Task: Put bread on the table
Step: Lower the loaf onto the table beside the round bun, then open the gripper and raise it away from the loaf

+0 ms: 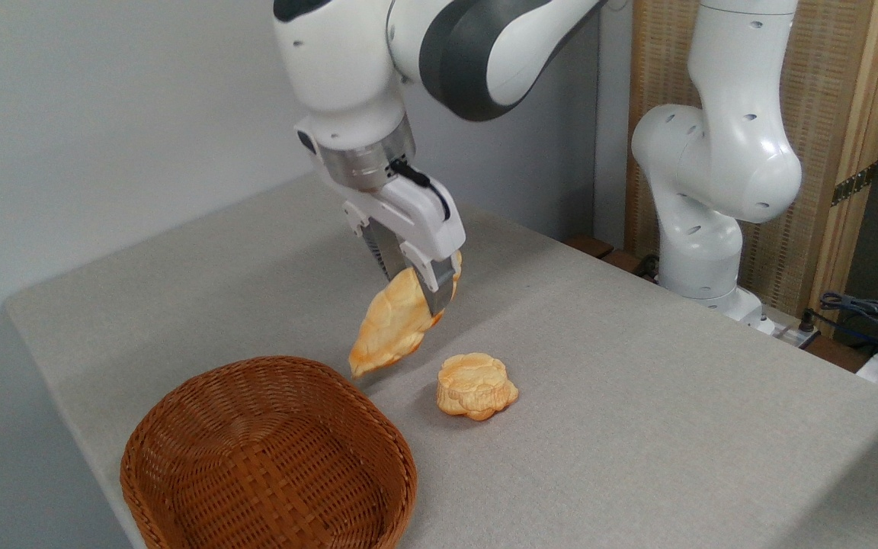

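The bread (pixel 389 324), a long golden-orange leaf-shaped loaf, hangs tilted in the air with its lower pointed end just above the far rim of the basket. My gripper (pixel 420 293) is shut on its upper part, fingers pointing down. Below it lies the table (pixel 637 396), covered in grey-beige cloth. The loaf's upper tip shows behind the gripper finger.
A brown wicker basket (pixel 267 457) stands at the front left corner, with nothing visible inside. A small round flower-shaped bun (pixel 475 385) rests on the cloth just right of the loaf. The arm's white base (pixel 706 229) stands at the back right, with cables (pixel 866 313) beside it.
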### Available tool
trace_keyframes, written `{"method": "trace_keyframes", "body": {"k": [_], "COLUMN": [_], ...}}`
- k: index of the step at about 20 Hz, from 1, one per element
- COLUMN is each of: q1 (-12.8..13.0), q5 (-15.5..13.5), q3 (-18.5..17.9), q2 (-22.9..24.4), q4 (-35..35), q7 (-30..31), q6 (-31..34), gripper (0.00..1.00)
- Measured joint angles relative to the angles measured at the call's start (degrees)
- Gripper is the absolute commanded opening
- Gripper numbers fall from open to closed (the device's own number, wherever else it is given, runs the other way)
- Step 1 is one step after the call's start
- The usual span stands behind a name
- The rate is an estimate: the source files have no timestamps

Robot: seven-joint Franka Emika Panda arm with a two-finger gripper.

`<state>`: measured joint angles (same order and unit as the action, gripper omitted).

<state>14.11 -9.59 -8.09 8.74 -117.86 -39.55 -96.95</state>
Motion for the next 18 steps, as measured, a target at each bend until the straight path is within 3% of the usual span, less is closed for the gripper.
{"method": "trace_keyframes", "body": {"k": [12, 18], "q1": [0.03, -0.04], "q5": [0.64, 5.5], "q3": [0.42, 0.3], "q2": [-1.4, -1.38], "q4": [0.28, 1.6], "q7": [-0.03, -0.03], "q6": [-5.12, -15.55], "gripper": [1.0, 1.0]}}
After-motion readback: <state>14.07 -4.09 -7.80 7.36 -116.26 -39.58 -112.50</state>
